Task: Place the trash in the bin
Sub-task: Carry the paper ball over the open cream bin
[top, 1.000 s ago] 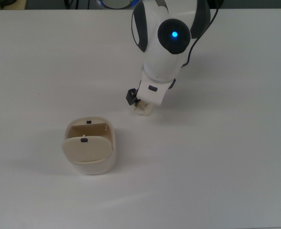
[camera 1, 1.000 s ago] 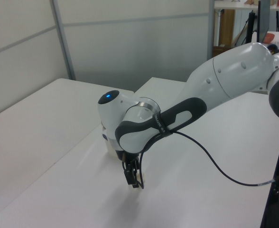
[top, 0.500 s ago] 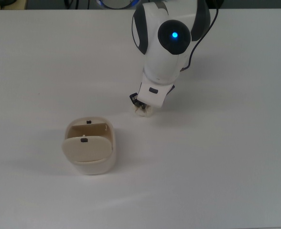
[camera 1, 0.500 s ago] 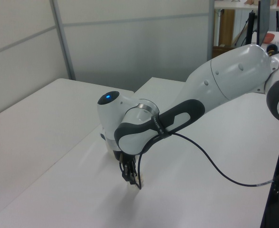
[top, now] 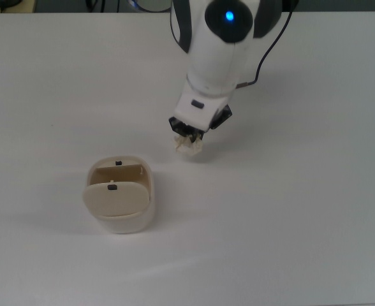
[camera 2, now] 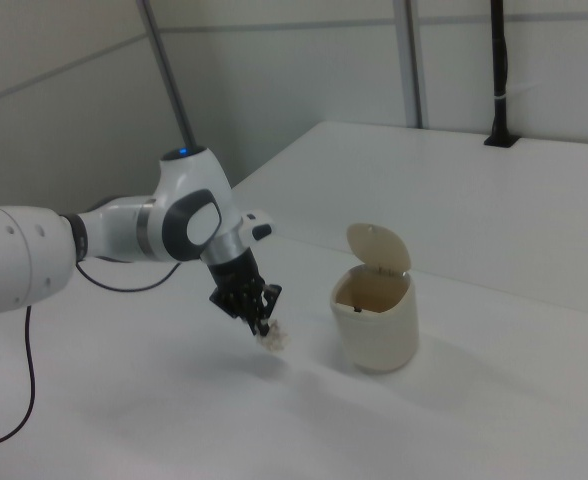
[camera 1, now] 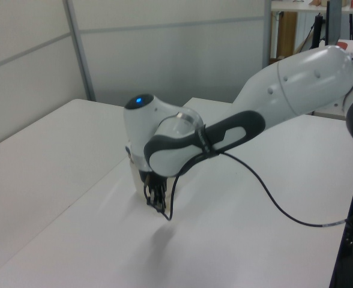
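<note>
Since a second ago my arm has risen and the paper wad [top: 189, 146] has come up with it. My pincer [camera 2: 258, 317] is clamped on the wad, which hangs just clear of the white table [top: 289, 210] in the right view. I see the beige bin [top: 120, 196] standing apart, toward the top view's lower left, its flap [camera 2: 379, 247] tipped up.
</note>
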